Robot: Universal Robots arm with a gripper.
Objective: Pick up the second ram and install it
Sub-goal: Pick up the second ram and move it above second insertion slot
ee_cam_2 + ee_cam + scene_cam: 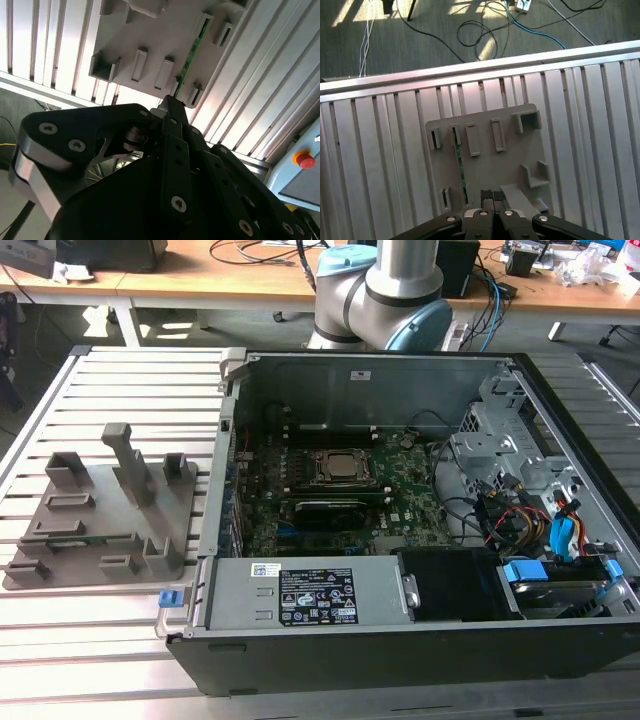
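First wrist view: second ram (460, 165) is a thin green board strip standing on edge in a slot of the holder tray (485, 160), with one end held in a small rectangular bracket. The nearer end sits just ahead of the gripper (493, 196) and slightly to one side, close to the fingertips but apart from them. Second wrist view gives the same: ram (192, 52) runs straight away from the gripper (170, 102), a narrow green edge with fine pale markings.

Gripper fingers are clenched together, matte black, flat-sided and bolted, with nothing between them.

Tray is matte grey plastic, a flat plate with moulded box-shaped pockets and upright posts (128, 455). A sliver of green shows low in it in the exterior view (95, 539).

Beneath the gripper and tray lies a table (380, 150) of long ribbed aluminium slats, bright and reflective.

Well away from the gripper in the exterior view is an open black computer case (400, 660), with a green motherboard (400, 502) inside, a bare metal socket frame and bundled coloured cables.
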